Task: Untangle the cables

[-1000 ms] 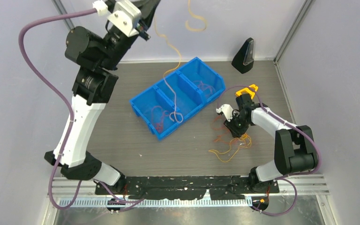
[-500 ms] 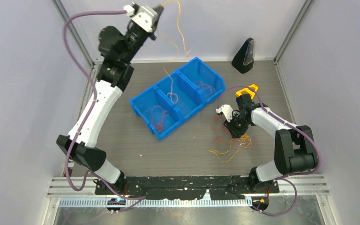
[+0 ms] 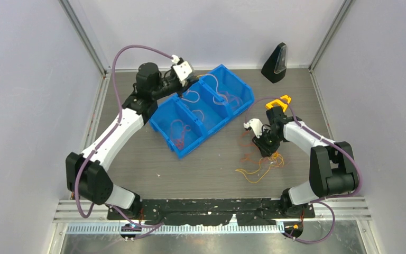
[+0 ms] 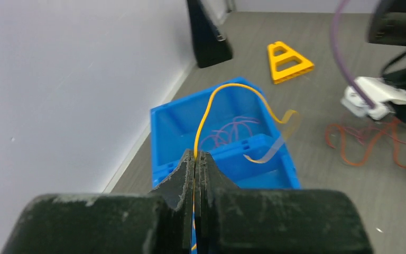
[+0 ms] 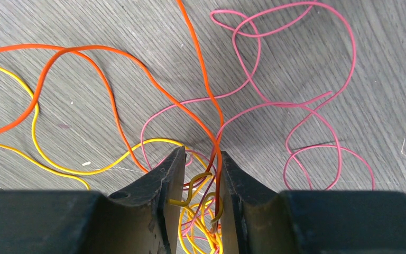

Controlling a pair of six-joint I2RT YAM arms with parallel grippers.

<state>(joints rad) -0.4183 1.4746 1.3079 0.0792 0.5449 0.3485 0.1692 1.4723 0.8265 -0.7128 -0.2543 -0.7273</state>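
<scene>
The grey counter (image 3: 137, 159) is taken up by a blue bin (image 3: 190, 150) of three compartments, with a red cable (image 3: 178, 129) laid in the nearest one. A tangle (image 5: 190, 106) of orange, yellow and pink cables is spread on the counter just right of the bin. The right fingers (image 5: 170, 169) are held apart around its knot. The left fingers (image 4: 190, 164) are pressed together on a yellow cable (image 4: 211, 100) well above the bin

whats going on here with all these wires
Untangling is under way. The left tool is shut on a yellow cable, holding it over the blue bin. The right tool is down on the table, jaws partly apart around a tangle of orange, yellow and pink cables.
</scene>
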